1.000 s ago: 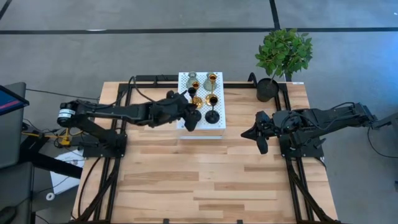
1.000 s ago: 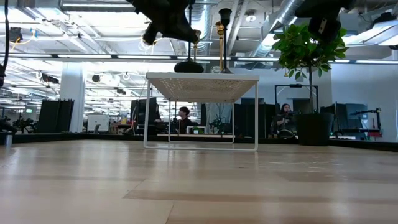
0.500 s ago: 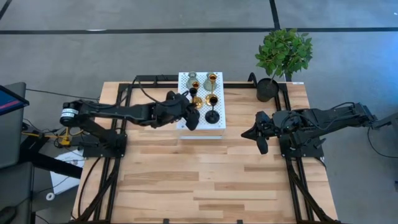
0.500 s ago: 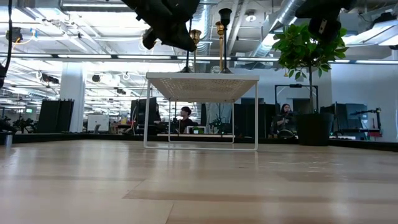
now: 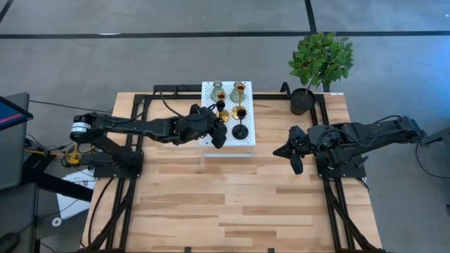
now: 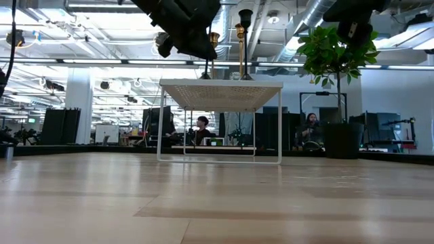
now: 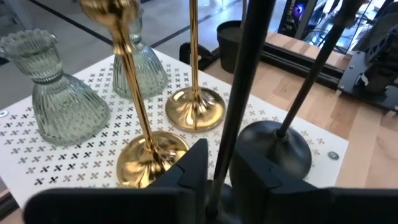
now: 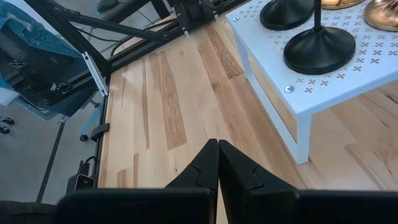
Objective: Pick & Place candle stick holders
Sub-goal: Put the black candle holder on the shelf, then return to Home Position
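Over the white perforated stand at the tabletop's far edge, left claw opens around a black candlestick holder's stem — the pick step; next calls for gripping it and lifting it clear of the neighbouring gold holders; right claw, pressed together, waits aside.

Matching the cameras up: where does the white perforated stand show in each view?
High view: white stand, table's back middle, under the left gripper.
Low view: centre, seen edge-on.
Left wrist view: under the gold holders.
Right wrist view: its corner, ahead of the right gripper.
Shared landmark: the free-standing black candle stick holder.
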Robot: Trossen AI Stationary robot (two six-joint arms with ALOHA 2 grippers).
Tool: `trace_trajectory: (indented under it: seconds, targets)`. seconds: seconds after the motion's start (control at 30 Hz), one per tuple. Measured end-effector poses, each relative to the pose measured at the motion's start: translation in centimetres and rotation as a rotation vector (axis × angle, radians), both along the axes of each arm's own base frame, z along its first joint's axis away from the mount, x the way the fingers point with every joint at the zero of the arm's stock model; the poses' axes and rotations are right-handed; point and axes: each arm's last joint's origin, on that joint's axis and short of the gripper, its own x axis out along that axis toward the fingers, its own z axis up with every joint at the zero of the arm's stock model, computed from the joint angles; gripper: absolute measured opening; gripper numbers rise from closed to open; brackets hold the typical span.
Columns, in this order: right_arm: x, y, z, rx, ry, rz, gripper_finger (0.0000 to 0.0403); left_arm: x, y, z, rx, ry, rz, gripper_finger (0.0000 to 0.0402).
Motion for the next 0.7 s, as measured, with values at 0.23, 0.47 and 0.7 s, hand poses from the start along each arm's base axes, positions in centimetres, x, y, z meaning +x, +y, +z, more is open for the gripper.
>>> trace_trajectory:
  seconds: [0.23,0.47,0.7]
  targets:
    - [0.0,0.0,0.0,0.0,0.0,0.0,0.0,0.0,0.0,0.1,0.001,-0.007,0.001,0.0093]
    - [0.0,0.0,0.0,0.0,0.0,0.0,0.0,-0.7,0.0,0.9,0.008,-0.032,0.0,0.0123]
    - [0.0,0.0,0.0,0.0,0.002,0.0,0.0,-1.9,-0.7,1.9,0.013,-0.058,-0.023,0.0152]
